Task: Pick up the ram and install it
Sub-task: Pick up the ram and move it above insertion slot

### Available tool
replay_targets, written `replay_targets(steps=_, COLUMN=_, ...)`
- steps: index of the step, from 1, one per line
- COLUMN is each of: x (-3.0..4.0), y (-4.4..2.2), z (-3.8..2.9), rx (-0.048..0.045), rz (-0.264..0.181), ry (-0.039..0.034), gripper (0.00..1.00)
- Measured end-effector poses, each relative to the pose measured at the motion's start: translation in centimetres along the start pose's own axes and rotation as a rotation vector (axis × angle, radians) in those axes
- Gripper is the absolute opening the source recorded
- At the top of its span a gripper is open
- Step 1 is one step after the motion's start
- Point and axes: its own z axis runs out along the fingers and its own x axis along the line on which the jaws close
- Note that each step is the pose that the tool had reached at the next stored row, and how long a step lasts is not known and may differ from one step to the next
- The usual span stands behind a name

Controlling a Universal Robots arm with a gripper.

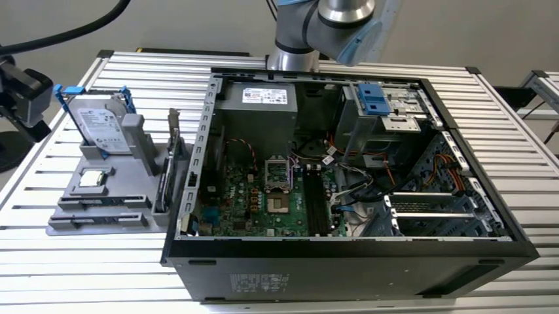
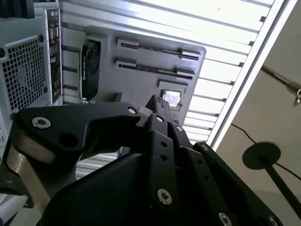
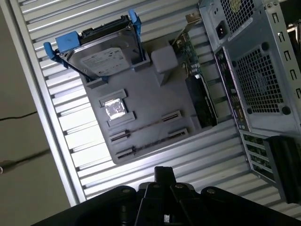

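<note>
Has the black metal gripper (image 3: 163,176) closed, with no load in it. Hangs over the ribbed aluminium table (image 3: 216,155), well apart from the flat grey plastic holder (image 3: 150,101). Finds the ram (image 3: 145,128) seated edge-on in that holder's near end, as a long, very thin, brownish strip between grey end clips. Sits just nearer than a square silver processor chip (image 3: 115,107), on the exterior view's left of the open black computer case (image 1: 349,268).
</note>
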Motion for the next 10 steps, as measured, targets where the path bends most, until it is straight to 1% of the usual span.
replay_targets(steps=10, x=0.03, y=-0.01, z=0.00, rx=0.0005, rz=0.076, ry=-0.0037, gripper=0.00)
